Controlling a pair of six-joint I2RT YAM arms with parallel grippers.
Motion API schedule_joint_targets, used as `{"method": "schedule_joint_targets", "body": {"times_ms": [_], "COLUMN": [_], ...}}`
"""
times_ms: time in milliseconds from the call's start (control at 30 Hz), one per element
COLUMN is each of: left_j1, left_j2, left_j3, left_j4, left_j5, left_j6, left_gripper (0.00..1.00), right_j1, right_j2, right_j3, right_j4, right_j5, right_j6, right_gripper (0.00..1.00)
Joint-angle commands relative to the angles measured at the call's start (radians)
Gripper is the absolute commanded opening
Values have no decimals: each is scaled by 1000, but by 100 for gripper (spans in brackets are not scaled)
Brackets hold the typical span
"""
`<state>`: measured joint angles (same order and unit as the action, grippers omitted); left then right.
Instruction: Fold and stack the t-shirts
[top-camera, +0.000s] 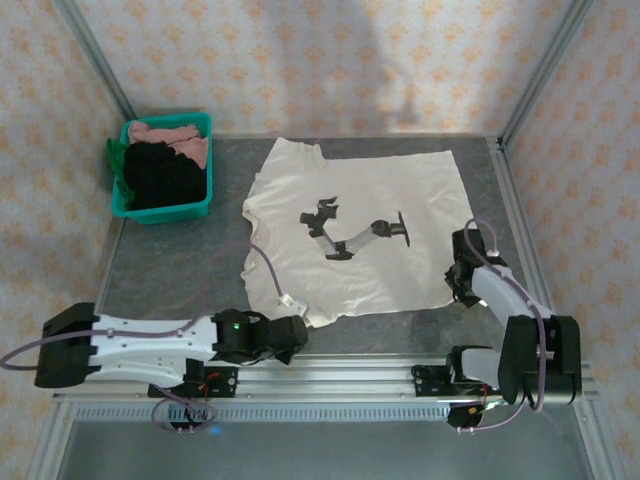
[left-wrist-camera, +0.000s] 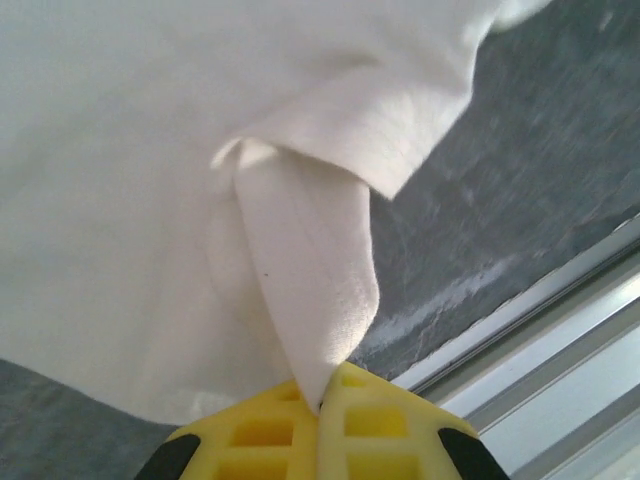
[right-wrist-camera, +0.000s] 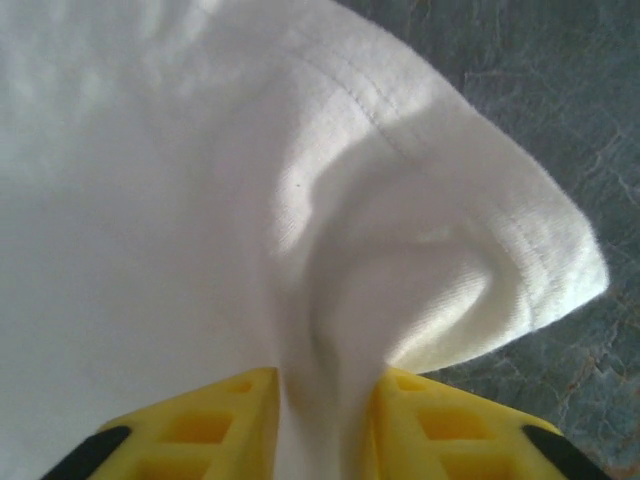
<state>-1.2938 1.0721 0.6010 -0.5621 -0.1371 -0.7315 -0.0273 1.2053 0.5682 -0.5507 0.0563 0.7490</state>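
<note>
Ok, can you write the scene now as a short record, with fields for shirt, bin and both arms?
shirt: cream-white t-shirt, spread flat on the table, black print up
left fingers: shut on its near left corner
right fingers: closing on a fold at its near right corner
bin: teal bin, far left, holds black cloth and pink cloth

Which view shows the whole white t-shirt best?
Top external: the white t-shirt lies spread out entire. Left wrist shows an edge pinched in the left tool; right wrist, a corner in the right tool.
</note>
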Motion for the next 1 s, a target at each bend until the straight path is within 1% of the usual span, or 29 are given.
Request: {"method": "schedule_joint_targets", "body": {"times_ms": [0,100,200,300,400,467,500,567,633,667,800,867,967], "left_j1": [54,175,297,393,476,525,543,577,610,625,679,721,769], "left_j2": [-82,-116,-91,-18,70,127,152,204,252,276,333,343,351], "left_j3": [61,121,204,272,324,353,370,396,421,436,473,476,466], "left_j4": [-165,-177,-145,-95,-56,-35,-35,-27,-21,-22,-27,-19,1], "left_j5": [-166,-158,-149,-126,-95,-64,-54,-41,-17,-7,-12,15,64], "left_j6": [62,189,337,418,463,485,495,513,522,527,537,534,530], "left_gripper": [0,0,0,0,0,0,0,0,0,0,0,0,0], "right_j1": [-1,-2,-2,-2,-2,-2,-2,-2,-2,-2,-3,-3,-5], "right_j2": [-54,-49,-27,34,87,120,126,112,89,82,77,79,87], "right_j3": [47,90,149,197,241,275,278,259,218,192,146,131,108], "right_j4": [-48,-52,-58,-51,-37,-56,-66,-78,-79,-77,-104,-102,-78], "right_j5": [33,47,43,43,27,3,0,8,7,-7,9,-2,-55], "right_j6": [-27,-35,-52,-63,-78,-99,-105,-108,-104,-107,-104,-85,-60], "right_gripper": [23,20,19,19,16,16,20,32,48,53,64,65,66]}}
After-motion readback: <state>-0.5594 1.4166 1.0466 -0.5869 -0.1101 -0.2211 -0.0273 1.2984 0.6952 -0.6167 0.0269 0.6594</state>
